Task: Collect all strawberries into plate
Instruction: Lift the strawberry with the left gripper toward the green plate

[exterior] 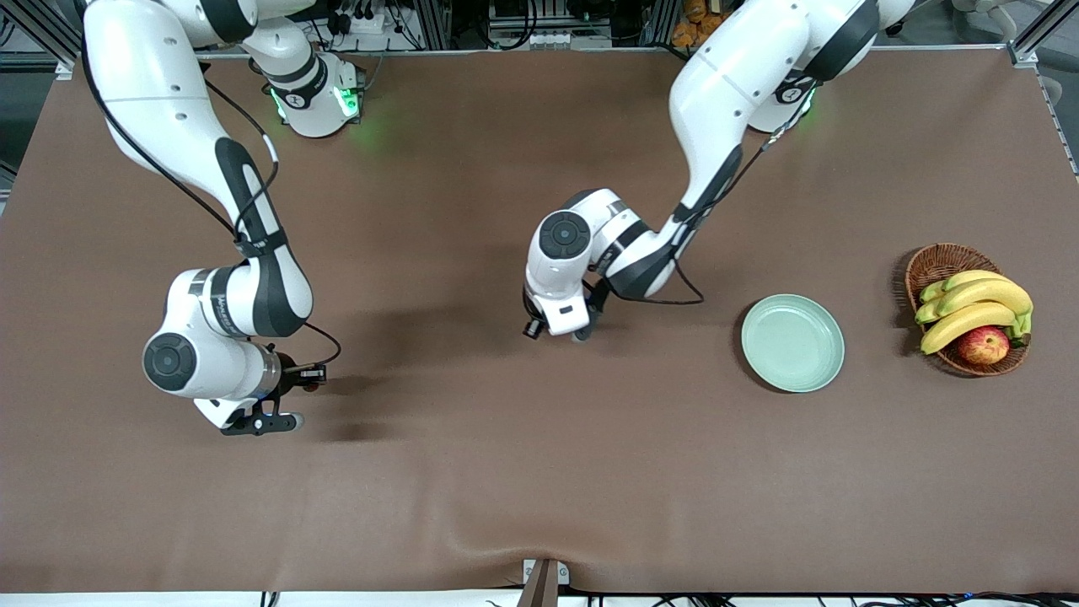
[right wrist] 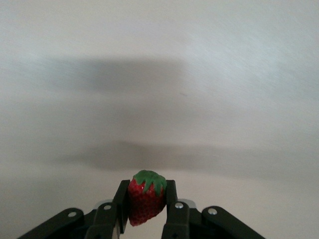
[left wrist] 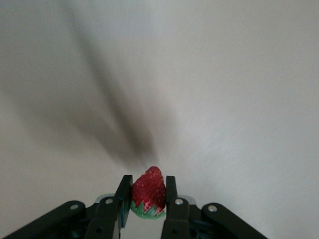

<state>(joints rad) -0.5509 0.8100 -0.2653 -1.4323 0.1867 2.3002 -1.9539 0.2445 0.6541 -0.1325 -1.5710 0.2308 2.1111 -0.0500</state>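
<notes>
Strawberries: two are visible, each clamped between the fingers of one gripper and held up over the brown table (exterior: pixel 472 472). Table, largest element: bare cloth on every side of both grippers, with wide open room between them and toward the front edge. Plate (exterior: pixel 792 342), pale mint green and holding nothing, lies on the table toward the left arm's end from the left gripper (exterior: pixel 582 334), with clear cloth between the two. Basket (exterior: pixel 966 308), brown wicker, lies past the plate at the same end and holds bananas (exterior: pixel 974 310) and an apple (exterior: pixel 983 345). Left gripper, over mid-table: narrow grip on a strawberry (left wrist: pixel 148 193), tip away from the wrist, green top against the fingers' base. Right gripper (exterior: pixel 282 421), over the right arm's end of the table: narrow grip on a second strawberry (right wrist: pixel 145 203), green top away from the wrist. Both wrist views show only plain cloth and shadows below the fruit.
</notes>
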